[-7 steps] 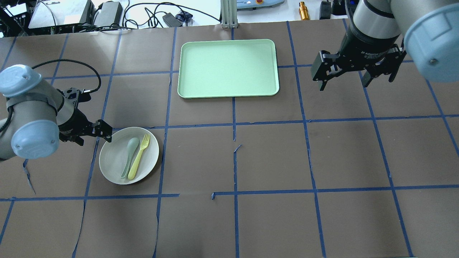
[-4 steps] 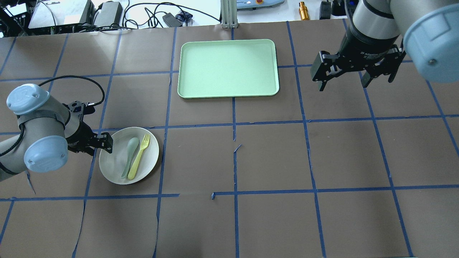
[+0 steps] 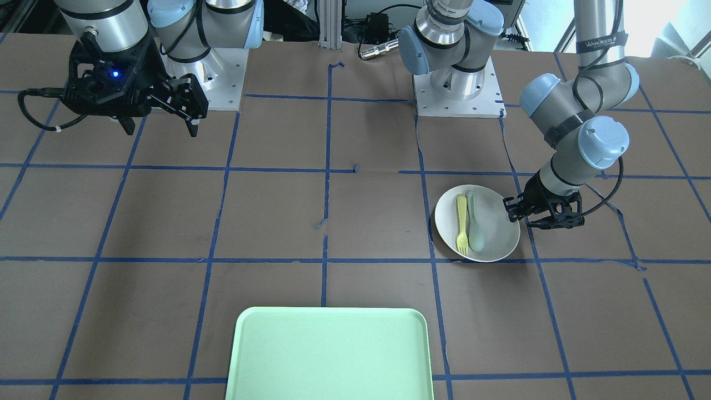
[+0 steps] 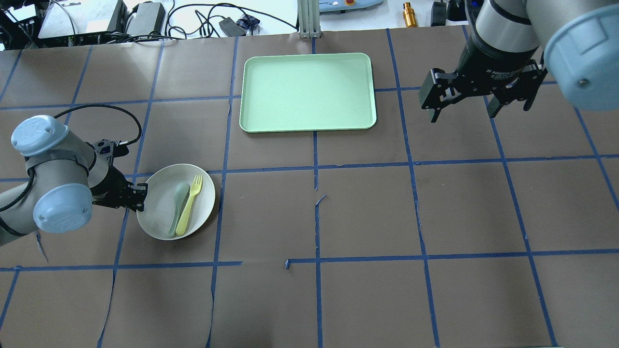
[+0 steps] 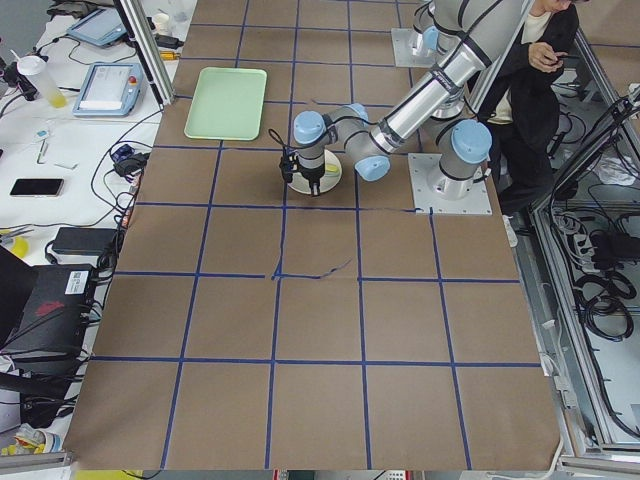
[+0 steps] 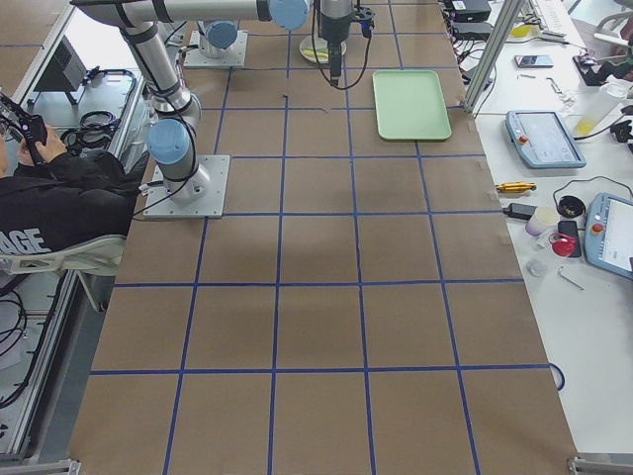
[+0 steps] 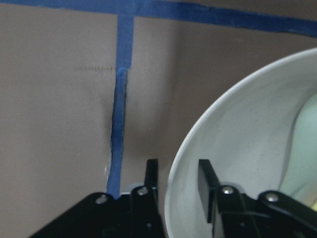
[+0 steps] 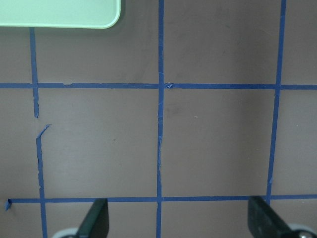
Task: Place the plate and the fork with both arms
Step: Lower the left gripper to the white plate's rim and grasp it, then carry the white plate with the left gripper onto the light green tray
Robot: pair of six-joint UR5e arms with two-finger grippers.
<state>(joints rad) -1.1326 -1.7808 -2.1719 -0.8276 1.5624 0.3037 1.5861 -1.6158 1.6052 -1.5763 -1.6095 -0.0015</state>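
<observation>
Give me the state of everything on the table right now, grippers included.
left gripper: shut on the plate's rim, one finger inside, one outside.
right gripper: open, empty, hovering.
plate: gripped at its edge, carrying the fork and spoon.
fork: lying in the plate, beside the spoon.
spoon: lying in the plate.
tray: empty, lying flat.

We note a mint-green tray [image 4: 307, 92] lying flat at the far middle of the brown-papered table [image 4: 435, 212], which is gridded with blue tape [image 4: 483, 161]. A grey-green spoon [image 4: 177, 208] lies well apart from the tray, at near left. Cables [image 4: 189, 24] and a brass cylinder [image 4: 409, 14] sit beyond the far edge.
</observation>
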